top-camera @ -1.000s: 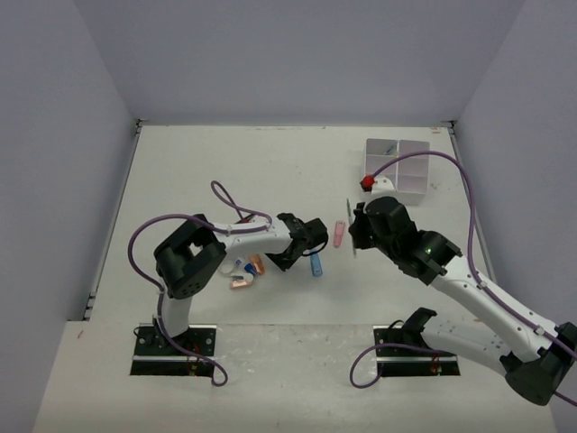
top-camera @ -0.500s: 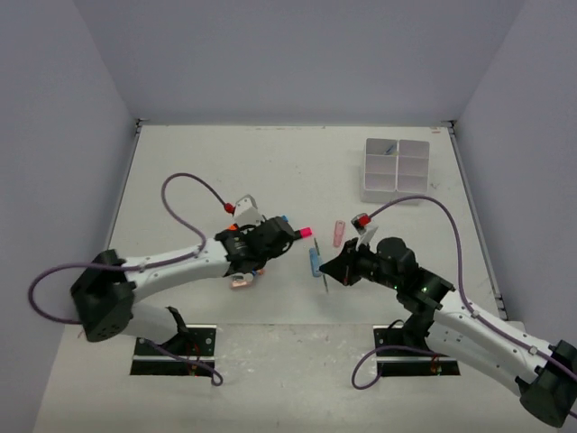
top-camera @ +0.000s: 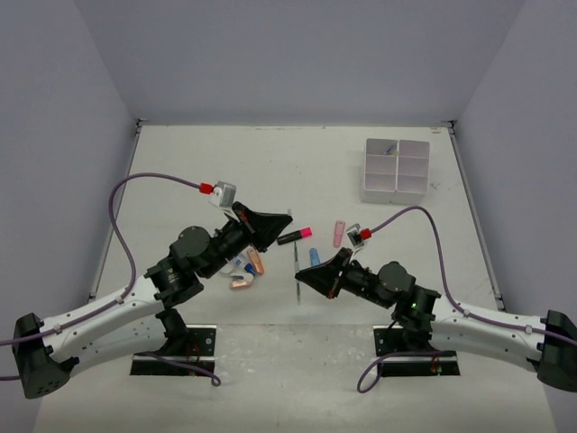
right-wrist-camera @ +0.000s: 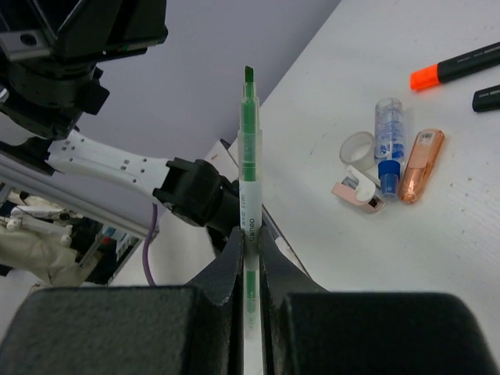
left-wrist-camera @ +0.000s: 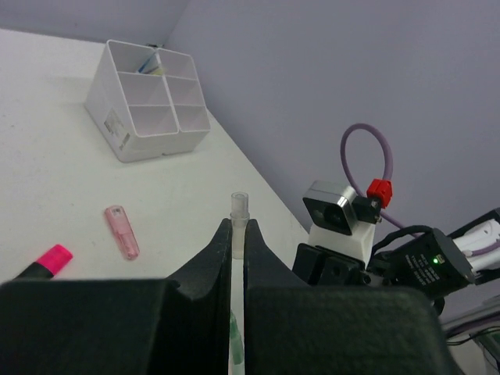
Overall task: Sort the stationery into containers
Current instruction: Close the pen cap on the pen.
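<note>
Right gripper (right-wrist-camera: 248, 234): clamped on a green pen (right-wrist-camera: 248, 156), which is held clear of the table (top-camera: 180, 162), well short of the organiser box (top-camera: 379, 189) on its near-left side. Left gripper (left-wrist-camera: 238, 226): clenched on just a clear pen (left-wrist-camera: 239, 205) cap, further left of the box. Pink-capped highlighter (top-camera: 297, 235) lies loose between the two grippers. Assessment: only the green pen is held, and the two grippers are working on it together. The next move calls for bringing the left gripper back to the end of the green pen.
</note>
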Tool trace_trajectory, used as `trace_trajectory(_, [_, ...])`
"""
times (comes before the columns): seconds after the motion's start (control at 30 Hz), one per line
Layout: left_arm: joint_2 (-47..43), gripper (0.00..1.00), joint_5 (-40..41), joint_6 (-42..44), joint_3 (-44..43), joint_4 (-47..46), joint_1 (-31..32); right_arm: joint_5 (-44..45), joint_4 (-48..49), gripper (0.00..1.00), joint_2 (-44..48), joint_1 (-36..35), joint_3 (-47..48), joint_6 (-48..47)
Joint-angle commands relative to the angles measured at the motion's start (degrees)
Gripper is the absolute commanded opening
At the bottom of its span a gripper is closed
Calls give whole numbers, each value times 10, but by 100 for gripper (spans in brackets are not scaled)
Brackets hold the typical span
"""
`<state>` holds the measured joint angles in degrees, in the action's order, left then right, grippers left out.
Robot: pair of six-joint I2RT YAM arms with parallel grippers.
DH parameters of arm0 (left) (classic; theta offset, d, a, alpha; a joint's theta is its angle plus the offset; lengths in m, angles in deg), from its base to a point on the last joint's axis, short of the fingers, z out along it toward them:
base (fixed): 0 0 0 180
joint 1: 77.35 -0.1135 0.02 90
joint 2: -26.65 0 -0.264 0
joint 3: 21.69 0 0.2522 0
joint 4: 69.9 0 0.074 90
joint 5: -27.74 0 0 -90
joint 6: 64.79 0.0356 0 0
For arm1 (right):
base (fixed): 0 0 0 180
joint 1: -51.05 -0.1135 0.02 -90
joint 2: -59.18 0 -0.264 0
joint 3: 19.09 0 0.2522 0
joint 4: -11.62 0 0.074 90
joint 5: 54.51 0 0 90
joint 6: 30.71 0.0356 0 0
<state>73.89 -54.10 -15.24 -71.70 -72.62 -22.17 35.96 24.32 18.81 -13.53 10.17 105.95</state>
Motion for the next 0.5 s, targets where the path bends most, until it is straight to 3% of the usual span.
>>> trace_trajectory(0.0, [-14,0,-64,39,12,-50,-2,59,30,0,7,-8,26,1])
trace_trajectory(0.47, [35,0,-102,19,19,-100,-2,56,-18,0,28,-9,59,-36])
